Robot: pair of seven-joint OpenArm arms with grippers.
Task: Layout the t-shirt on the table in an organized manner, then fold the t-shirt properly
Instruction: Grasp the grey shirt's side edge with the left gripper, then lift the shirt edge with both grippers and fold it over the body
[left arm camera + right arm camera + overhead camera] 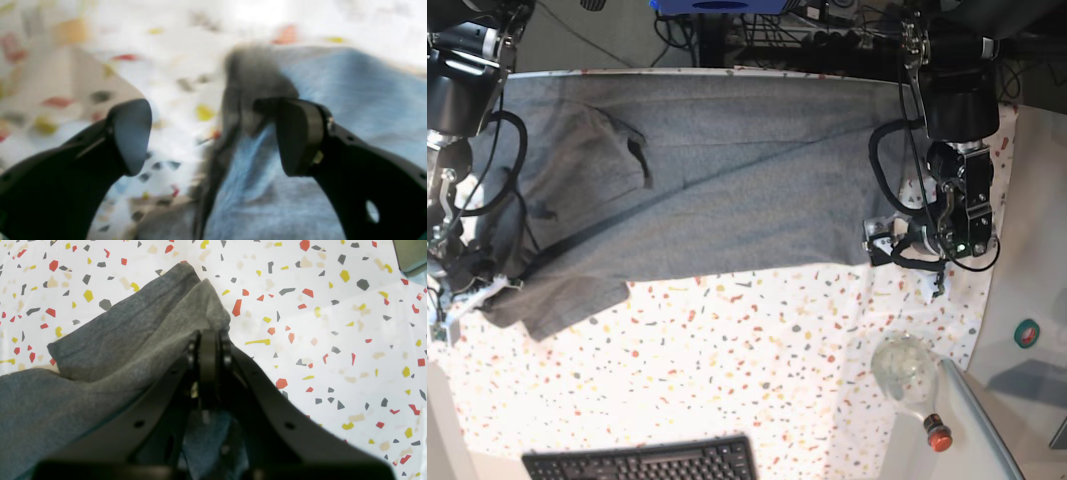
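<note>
Left wrist view: blurred. Left claw (213, 136) stands spread wide, nothing between its pads. One pad (297, 133) sits over the grey t-shirt (317, 140); the other pad hangs over bare speckled surface (186, 53). A shirt edge runs up between them. Whether the pad touches the cloth, cannot tell. No writing legible.

Right wrist view: sharp. Right claw (209, 340) is pressed together, pinching a bunched corner of the t-shirt (110, 340). Cloth rises in two folds toward the pinch and trails off to the lower left. Terrazzo-flecked surface (333, 340) lies bare on the other side. No label or print on the fabric.

Base view: t-shirt (727, 190) lies stretched across the far half of the surface (757, 370), mostly flat, with a diagonal crease and a rumpled pocket of cloth near one end. The corner by the right claw (472, 290) sags toward the near edge. Left claw (897, 240) sits at the opposite end of the shirt.

Judgement: layout stage partly done — spread but not squared; smoothing and every fold remain.

Also present: keyboard (642, 462), bottle (912, 380) with red cap; no writing legible.
</note>
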